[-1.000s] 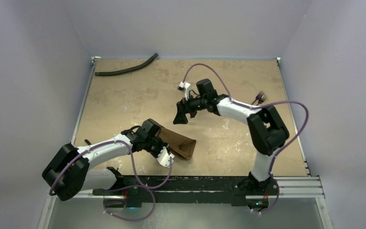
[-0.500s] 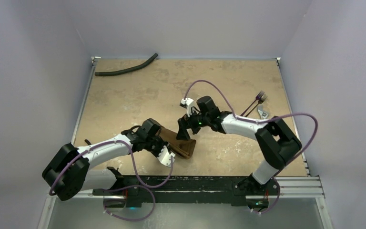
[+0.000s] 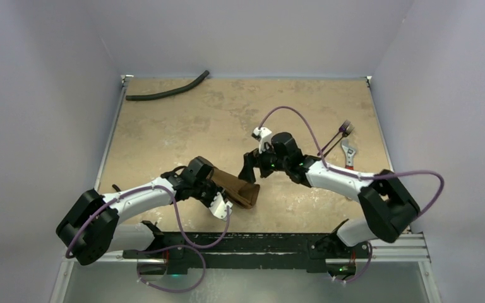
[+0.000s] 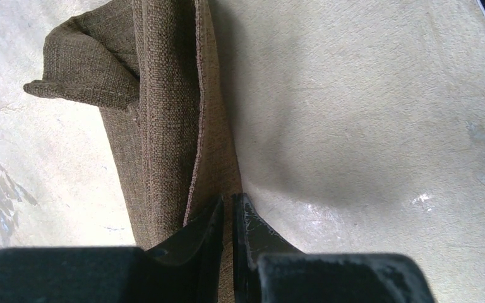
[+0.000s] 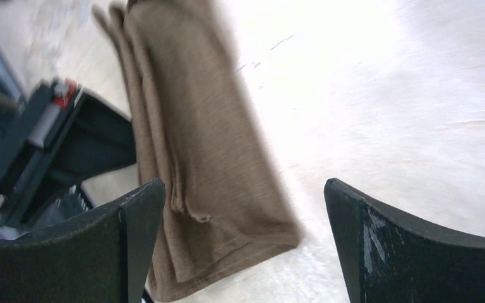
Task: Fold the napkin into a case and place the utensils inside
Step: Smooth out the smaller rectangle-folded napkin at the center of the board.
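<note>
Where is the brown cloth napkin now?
Top view: the brown napkin lies front, slightly left of middle, pinched by the left gripper, the right gripper close by.

No legible text or labels anywhere

Table (image 3: pixel 183 126) middle and far left open. Hose (image 3: pixel 167 91) along far edge; utensils (image 3: pixel 345 129) at right edge; napkin (image 3: pixel 240 191) near centre-front.

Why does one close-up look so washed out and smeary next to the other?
Right wrist view: the table glares almost white and the napkin is blurred. Left wrist view: even light, the napkin's weave crisp, a soft shadow beside it.
</note>
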{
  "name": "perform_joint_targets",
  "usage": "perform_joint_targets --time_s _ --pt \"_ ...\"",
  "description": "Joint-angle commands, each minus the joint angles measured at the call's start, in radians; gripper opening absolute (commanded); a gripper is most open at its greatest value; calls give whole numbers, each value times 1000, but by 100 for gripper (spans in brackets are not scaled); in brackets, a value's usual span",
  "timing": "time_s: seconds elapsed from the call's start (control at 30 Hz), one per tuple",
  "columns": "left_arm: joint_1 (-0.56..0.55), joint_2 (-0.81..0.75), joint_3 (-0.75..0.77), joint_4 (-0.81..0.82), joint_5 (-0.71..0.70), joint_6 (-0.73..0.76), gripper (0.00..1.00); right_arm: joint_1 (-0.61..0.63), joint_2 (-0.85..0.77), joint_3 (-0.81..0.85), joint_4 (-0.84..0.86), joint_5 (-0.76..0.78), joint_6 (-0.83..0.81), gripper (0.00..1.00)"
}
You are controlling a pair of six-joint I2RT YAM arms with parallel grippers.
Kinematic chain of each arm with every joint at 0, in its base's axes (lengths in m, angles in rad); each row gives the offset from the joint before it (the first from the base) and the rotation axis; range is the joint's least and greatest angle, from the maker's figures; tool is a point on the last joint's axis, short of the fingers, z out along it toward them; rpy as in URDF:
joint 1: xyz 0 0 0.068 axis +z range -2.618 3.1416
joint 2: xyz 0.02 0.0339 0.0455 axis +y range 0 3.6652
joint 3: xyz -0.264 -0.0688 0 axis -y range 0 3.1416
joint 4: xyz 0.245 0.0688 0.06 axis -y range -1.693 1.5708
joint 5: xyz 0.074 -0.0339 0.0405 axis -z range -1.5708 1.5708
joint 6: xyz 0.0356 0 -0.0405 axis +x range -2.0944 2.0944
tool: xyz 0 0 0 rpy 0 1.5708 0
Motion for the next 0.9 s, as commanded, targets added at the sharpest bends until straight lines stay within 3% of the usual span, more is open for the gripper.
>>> perform_joint_targets --time_s 0.0,0.1,0.17,0.3,0.37,0.4,0.43,0.67,0.87 --pt "-4 -8 11 19 2 -11 9 -4 -190 14 -43 435 116 99" --pt "-2 -14 11 12 -1 -3 9 -70 -284 -41 -30 461 291 99" --pt "-3 -16 12 17 -3 -4 9 -135 -269 -44 -47 392 265 95" --pt "-2 -18 13 17 -5 -11 9 -121 -185 37 -109 415 145 59" --pt "-2 -15 15 20 -7 -11 9 -113 -155 34 -97 375 122 31" --pt "-3 -13 17 20 -8 -11 9 -112 -136 37 -93 341 117 6" --pt "-3 -12 17 21 -9 -12 9 -108 -117 41 -87 303 114 0" --pt "-3 -5 18 40 -11 -20 9 -10 -80 -16 69 109 173 0" --pt "-3 0 23 59 -18 -27 9 41 -4 -45 132 38 210 0"
